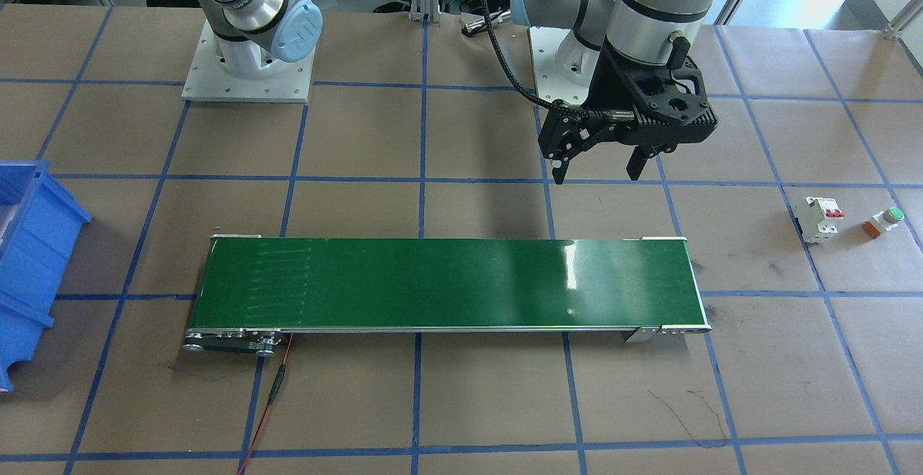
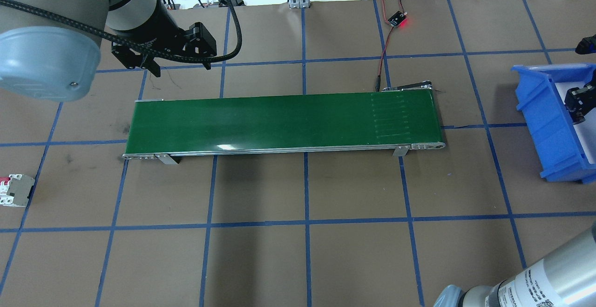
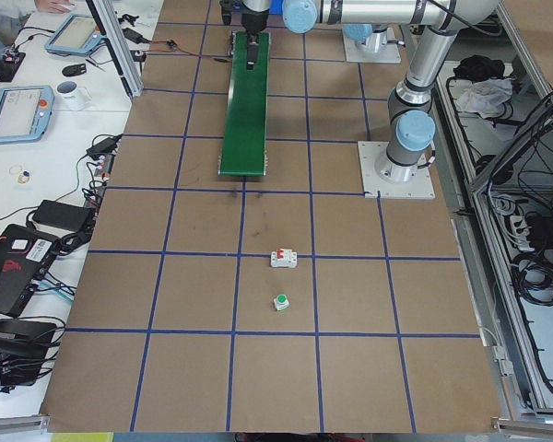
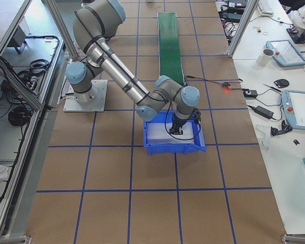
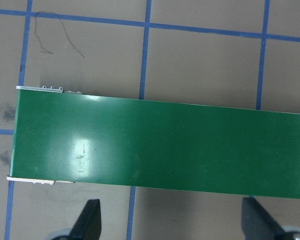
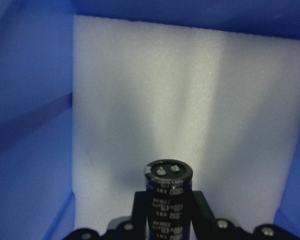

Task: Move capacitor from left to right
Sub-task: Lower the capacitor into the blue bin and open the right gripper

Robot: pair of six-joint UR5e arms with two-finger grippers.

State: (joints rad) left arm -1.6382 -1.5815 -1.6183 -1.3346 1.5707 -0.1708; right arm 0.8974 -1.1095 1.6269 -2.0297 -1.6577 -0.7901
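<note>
While the capacitor [image 6: 167, 200] hangs over the white foam [image 6: 190, 90] inside the blue bin [image 6: 30, 100], the right claw [image 6: 168, 210] clamps its sides (foam likely there to cushion its release); left claw [image 1: 597, 172] spread, holding nothing, above the worktop [image 1: 461, 136] beside the green belt [image 1: 447, 284].

This is a robotics laboratory. A robot arm [image 4: 117, 66] is bolted on a large table [image 1: 490, 403] covered with brown paper and blue tape squares. Near the fingers [image 1: 636, 161] of the left gripper [image 1: 597, 174] lies a green conveyor [image 1: 447, 284]; teach pendants [image 3: 17, 114] and a mug [image 3: 68, 90] stand on the side bench [image 3: 46, 152].
</note>
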